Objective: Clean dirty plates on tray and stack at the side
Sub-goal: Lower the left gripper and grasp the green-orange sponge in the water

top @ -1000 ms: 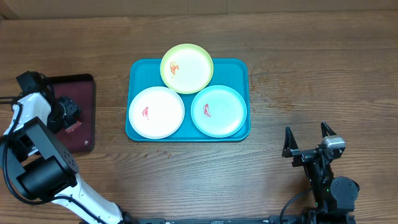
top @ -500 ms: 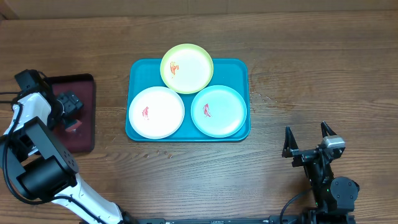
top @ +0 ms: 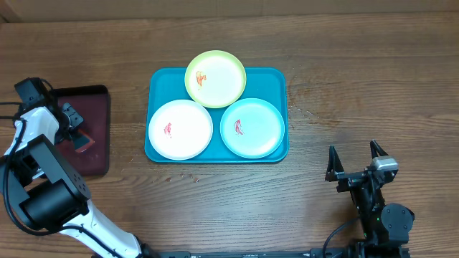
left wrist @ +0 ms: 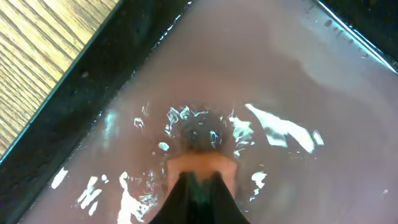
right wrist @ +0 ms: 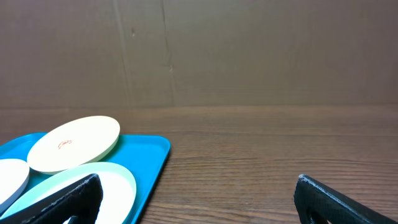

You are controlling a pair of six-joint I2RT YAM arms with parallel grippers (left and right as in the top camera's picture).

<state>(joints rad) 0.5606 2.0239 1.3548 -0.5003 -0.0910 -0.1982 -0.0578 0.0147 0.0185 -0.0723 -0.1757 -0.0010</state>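
Left gripper [top: 71, 119] shifts toward the left rim of the maroon tray [top: 97, 154], exposing more of the reddish piece [top: 82, 143].

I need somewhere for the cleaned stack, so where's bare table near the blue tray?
Widest bare wood: right of the blue tray, ahead of the right gripper. A narrower strip lies between it and the maroon tray. The blue tray is crowded with three plates.

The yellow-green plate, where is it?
Overhead, the yellow-green plate sits at the far middle edge of the teal tray, overhanging its rim, just behind the white plate and light blue plate.
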